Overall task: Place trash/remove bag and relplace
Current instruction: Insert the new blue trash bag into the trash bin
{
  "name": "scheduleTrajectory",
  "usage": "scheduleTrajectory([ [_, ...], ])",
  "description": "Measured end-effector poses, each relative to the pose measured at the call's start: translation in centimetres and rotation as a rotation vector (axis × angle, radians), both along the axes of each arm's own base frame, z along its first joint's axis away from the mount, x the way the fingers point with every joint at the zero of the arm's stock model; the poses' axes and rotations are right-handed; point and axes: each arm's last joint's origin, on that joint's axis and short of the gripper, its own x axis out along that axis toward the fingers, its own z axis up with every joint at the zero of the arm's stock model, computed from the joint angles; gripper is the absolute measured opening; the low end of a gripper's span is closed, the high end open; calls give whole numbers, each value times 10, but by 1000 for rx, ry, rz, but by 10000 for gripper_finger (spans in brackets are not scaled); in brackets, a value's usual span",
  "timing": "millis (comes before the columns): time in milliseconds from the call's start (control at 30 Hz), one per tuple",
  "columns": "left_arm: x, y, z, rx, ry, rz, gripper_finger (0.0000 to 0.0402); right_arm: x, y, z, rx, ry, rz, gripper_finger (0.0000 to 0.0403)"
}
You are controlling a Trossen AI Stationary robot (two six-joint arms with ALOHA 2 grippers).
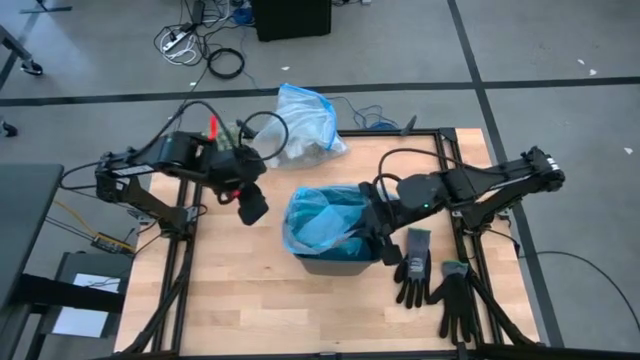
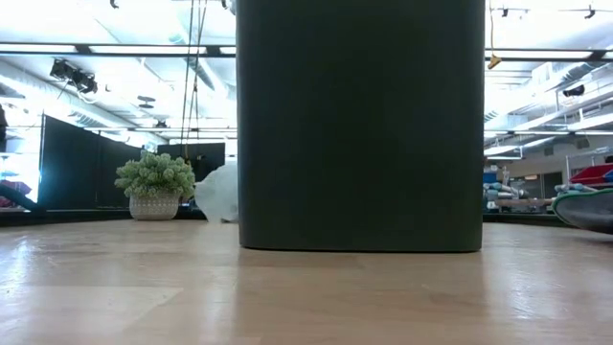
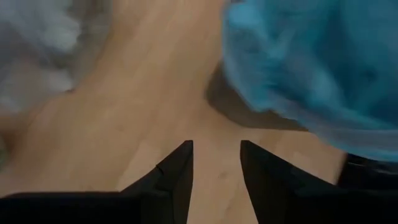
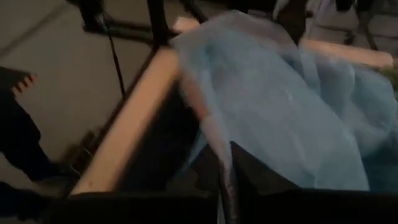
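The step in hand looks like seating a fresh liner in the bin (image 1: 335, 262), which stands at the centre of the high view on the table (image 1: 250, 310). A light-blue translucent liner (image 1: 320, 222) is draped in its mouth, crinkled and bunched, with its edge spilling over the rim at the left. The right hand (image 1: 383, 238) sits at the rim's right side, fingers pinched shut on a fold of that blue plastic. The left hand (image 1: 252, 208) hovers left of the bin, partly open and holding nothing. Next, I judge, the film needs stretching over the rim without tearing or slipping. A knotted bag (image 1: 300, 125) of pale plastic with white lumps inside lies in the upper centre. Black gloves (image 1: 430, 278) lie at lower right.
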Motion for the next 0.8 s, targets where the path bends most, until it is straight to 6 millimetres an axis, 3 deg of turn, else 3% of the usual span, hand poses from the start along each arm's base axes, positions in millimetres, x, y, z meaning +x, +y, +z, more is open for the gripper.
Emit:
scheduleTrajectory([
  [200, 8, -24, 22, -44, -217, -194, 143, 0, 8, 11, 132, -83, -10, 1],
  [400, 25, -42, 36, 20, -449, -354, 143, 6, 19, 0, 212, -8, -20, 0],
  [633, 44, -49, 18, 53, -358, -382, 143, 14, 37, -14, 258, 57, -33, 0],
  [800, 64, -61, 0, 61, -280, -429, 143, 8, 50, -16, 264, 64, -69, 0],
])
